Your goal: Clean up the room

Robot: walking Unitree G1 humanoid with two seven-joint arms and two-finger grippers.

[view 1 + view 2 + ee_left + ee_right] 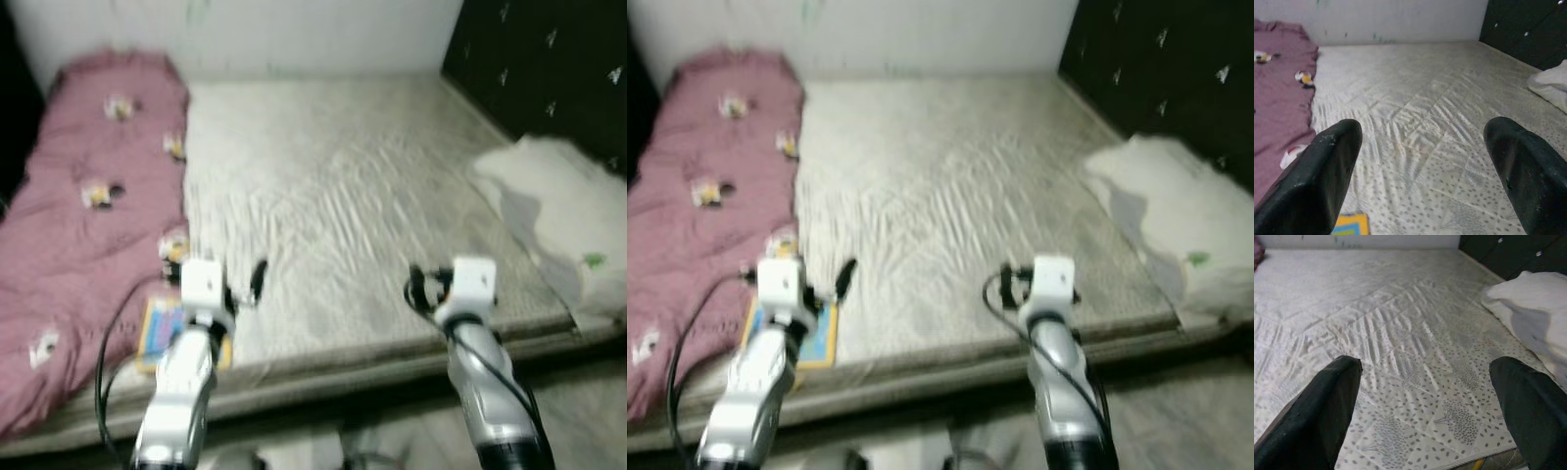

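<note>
While held out over the near edge of the mattress [343, 215], both sets of jaws spread wide with nothing between them: left gripper [1420, 176] with fingers [1322, 171] far apart above the quilted, dotted cover, right gripper [1430, 416] likewise parted, fingers [1322, 406] framing bare wrinkled fabric. Just below the left gripper, at the mattress edge, a flat yellow-and-blue book [813, 338], lying partly beside the pink blanket [88, 225]. Farther out on the robot's left, that pink blanket bunched along the side of the bed, printed with small cartoon figures. On the robot's right, a white pillow [558, 211] slumped against a dark tufted headboard [549, 69], well apart from the right gripper. Beyond the bed, a pale wall [294, 34]. Head views somewhat blurred; fine detail on the book impossible to make out.
</note>
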